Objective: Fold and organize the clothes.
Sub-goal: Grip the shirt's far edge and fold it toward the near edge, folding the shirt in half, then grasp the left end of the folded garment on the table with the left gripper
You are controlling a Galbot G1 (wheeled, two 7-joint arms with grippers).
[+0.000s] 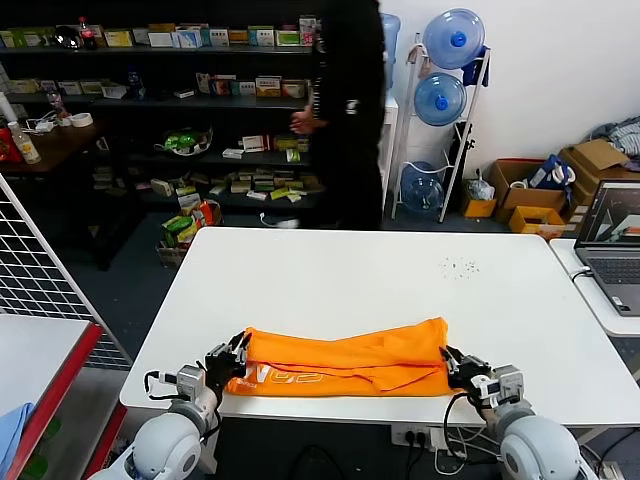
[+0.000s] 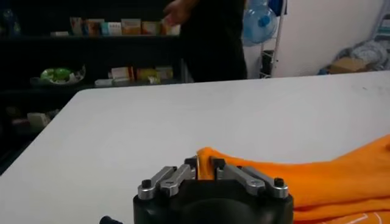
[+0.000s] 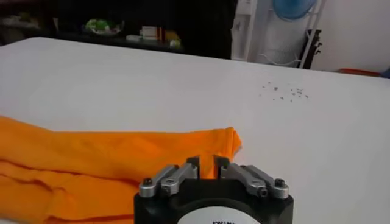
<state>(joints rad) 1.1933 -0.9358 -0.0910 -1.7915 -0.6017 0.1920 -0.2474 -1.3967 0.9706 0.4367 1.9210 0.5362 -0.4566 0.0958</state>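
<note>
- left gripper (image 1: 240,347) low at near edge of white bench (image 1: 330,270), on the left end of the orange T-shirt (image 1: 345,360)
- left wrist view: fingertips (image 2: 200,163) nearly together with a thin ridge of orange cloth pinched between them; reads as clamped on the T-shirt (image 2: 317,176) edge
- T-shirt lies folded into a long band along the near bench edge, running left to right between both grippers; white lettering (image 1: 290,378) shows on the front lower-left layer
- folds are loose, upper layer rumpled, far edge slightly raised at right corner
- right gripper (image 1: 452,360) low at the right end of the T-shirt, mirror of the left
- right wrist view: fingertips (image 3: 194,163) close with a narrow gap, orange corner (image 3: 226,141) rising between them; reads as clamped on the T-shirt
- small dark specks (image 1: 460,267) on bench, far right, well apart from the T-shirt
- laptop (image 1: 612,240) on a side table right of bench
- person in black (image 1: 345,110) stands beyond the bench by the shelves (image 1: 150,100); water bottles (image 1: 445,70) on a rack to the right
</note>
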